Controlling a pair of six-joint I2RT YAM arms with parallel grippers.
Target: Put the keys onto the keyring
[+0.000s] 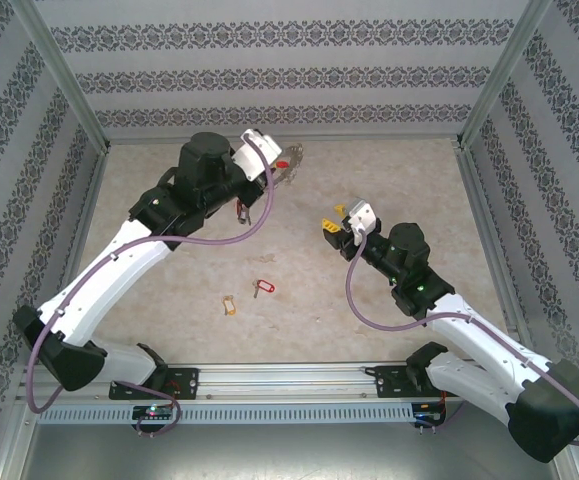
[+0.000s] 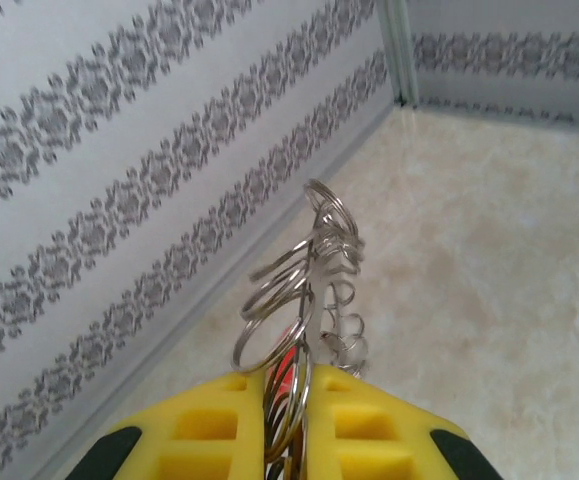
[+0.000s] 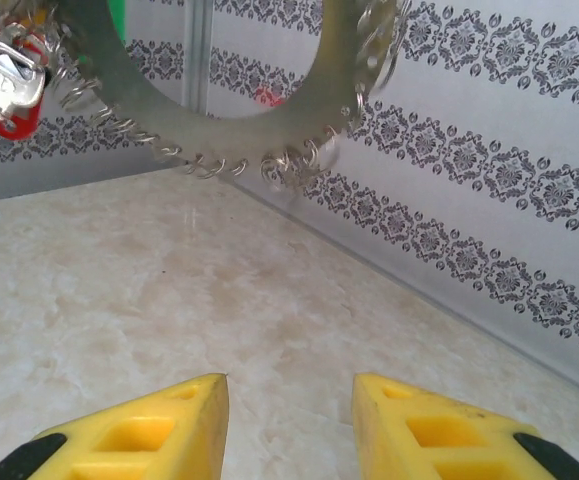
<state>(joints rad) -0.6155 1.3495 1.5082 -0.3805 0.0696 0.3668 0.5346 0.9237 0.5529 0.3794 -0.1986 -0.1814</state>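
The pick-up step was judged to be in hand, neither key being threaded yet. Nearest, well short of the keyring point(image 3: 249, 135), the tan-tagged key point(image 1: 229, 304) and the red-tagged key point(image 1: 263, 287) were seen lying close together on the table point(image 1: 409, 200). Between them and the keyring, the right gripper point(image 1: 331, 226) was held partly open and empty. A move to the raised keyring was called for next. Farthest, the keyring was clamped in the nearly closed left gripper point(image 2: 291, 380).

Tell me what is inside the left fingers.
The keyring, clamped between the nearly shut left fingers. Its thin wire loops stick out past the tips. The pinched part and anything hanging below it are covered by the fingers.
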